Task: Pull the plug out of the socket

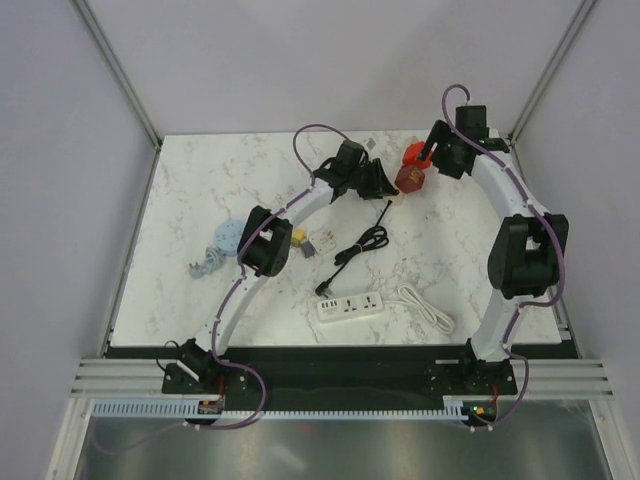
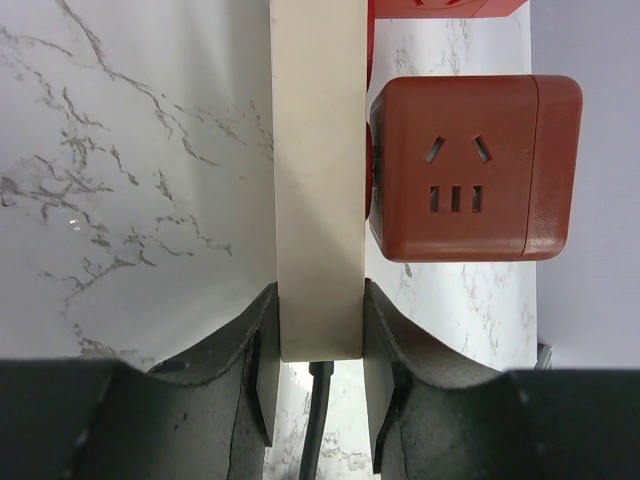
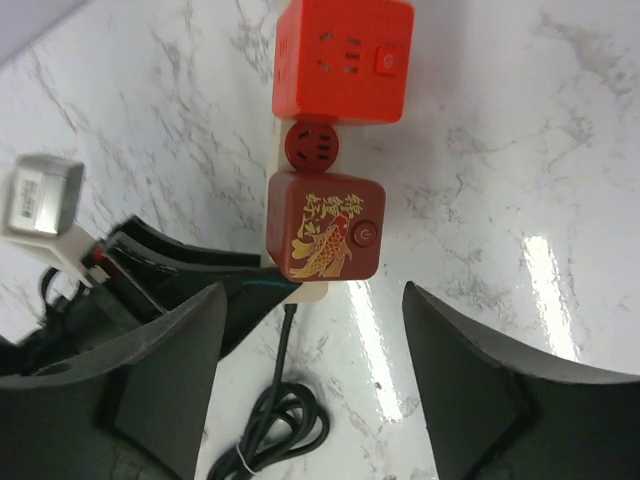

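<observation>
Dark red cube plug (image 3: 323, 227), gold fish print and a round button on its upper face, seated against the side of a cream socket strip (image 2: 318, 150). In the overhead view, both at the upper part of the marble worktop (image 1: 200, 190), right of the middle. In the left wrist view, strip seen edge-on as a pale vertical bar at frame centre, cube touching its right flank, slotted outlet face toward the lens. Further along the same strip, in the right wrist view: a round red plug (image 3: 311, 147) just above the cube, then a bright red cube (image 3: 342, 58) at the top edge of the frame, touching the round one.

Left fingers (image 2: 240, 380) clamped on the strip's lower end, one pad on each broad side. Black cable (image 2: 318, 430) leaving that end downward between them; in the right wrist view, coiled at the bottom of the frame.

Right fingers (image 3: 470, 370) wide apart, gripping nothing, filling the lower left and lower right corners of their own view, with the dark red cube above the gap and clear of both.

Toward the lower centre of the overhead view, well apart from all this: a white power strip (image 1: 350, 307) with a white cord (image 1: 427, 308) looped at its right. At left centre, a pale blue object (image 1: 225, 236), kind unclear.
</observation>
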{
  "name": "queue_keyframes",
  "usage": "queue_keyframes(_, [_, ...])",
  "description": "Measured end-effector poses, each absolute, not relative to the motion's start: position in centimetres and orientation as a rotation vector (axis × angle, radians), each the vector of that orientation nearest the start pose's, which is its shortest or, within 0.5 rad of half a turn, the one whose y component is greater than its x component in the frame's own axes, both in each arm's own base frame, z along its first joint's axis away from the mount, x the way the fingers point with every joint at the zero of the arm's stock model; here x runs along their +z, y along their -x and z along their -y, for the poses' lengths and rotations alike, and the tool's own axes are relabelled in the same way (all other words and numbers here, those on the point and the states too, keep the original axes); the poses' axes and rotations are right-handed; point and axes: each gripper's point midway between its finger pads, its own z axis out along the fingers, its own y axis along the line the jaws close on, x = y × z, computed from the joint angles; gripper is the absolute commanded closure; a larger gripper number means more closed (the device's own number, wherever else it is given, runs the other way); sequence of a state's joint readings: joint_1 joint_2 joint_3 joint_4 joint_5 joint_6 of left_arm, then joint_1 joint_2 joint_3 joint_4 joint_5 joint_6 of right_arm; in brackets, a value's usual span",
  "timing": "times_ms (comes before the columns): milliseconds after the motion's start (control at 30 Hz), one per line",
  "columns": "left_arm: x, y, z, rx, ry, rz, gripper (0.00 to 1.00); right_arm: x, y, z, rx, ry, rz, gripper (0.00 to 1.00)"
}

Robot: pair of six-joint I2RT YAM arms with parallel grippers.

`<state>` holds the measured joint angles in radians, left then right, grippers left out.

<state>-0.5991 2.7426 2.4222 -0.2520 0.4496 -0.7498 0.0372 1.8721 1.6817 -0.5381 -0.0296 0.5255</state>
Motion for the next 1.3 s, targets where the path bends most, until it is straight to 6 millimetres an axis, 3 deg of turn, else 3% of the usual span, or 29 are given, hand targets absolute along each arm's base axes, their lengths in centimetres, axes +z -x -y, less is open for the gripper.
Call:
queue_keyframes(67, [5.1, -50.6, 46.9, -1.222, -0.118, -2.356, 0.98, 16.3, -51.3, -5.5, 0.369, -0.517, -2.314, 0.09])
queue_keyframes(133, [5.1, -50.6, 46.8, -1.229, -0.121, -2.358, 0.98, 14.0, -51.4, -6.2, 0.408, -0.493, -2.369, 0.05])
queue_keyframes(233, [5.0, -50.5, 46.9, -1.248, -0.13, -2.355, 0.98, 12.1, -51.4, -6.8, 0.439, -0.475, -2.41, 0.05])
queue_keyframes(467, [5.0, -50.5, 46.8, -1.275, -0.144, -2.349, 0.98, 10.1, -52.4, -8.2, 0.522, -0.421, -2.41, 0.05])
queue_keyframes(700, [5.0, -50.5, 46.8, -1.283, -0.149, -2.349, 0.98, 7.4, -53.4, -8.9, 0.541, -0.412, -2.423, 0.14])
queue_keyframes(900, [5.1, -50.4, 46.9, -1.286, -0.151, -2.349, 0.98, 6.3, -53.6, -9.6, 0.561, -0.422, -2.43, 0.31])
queue_keyframes(1000, [5.0, -50.4, 46.9, -1.292, -0.143, -2.354, 0.98, 6.3, -53.7, -9.6, 0.562, -0.455, -2.427, 0.76])
queue_keyframes(1033, [4.9, -50.4, 46.8, -1.295, -0.139, -2.355, 0.98, 6.3, -53.8, -9.6, 0.562, -0.458, -2.424, 1.0])
queue_keyframes(1200, [4.7, -50.6, 46.8, -1.315, -0.114, -2.348, 0.98, 6.5, -53.8, -9.3, 0.542, -0.484, -2.4, 1.0])
queue_keyframes(1300, [4.7, -50.6, 46.9, -1.325, -0.11, -2.343, 0.98, 6.3, -53.3, -8.8, 0.622, -0.553, -2.375, 1.0])
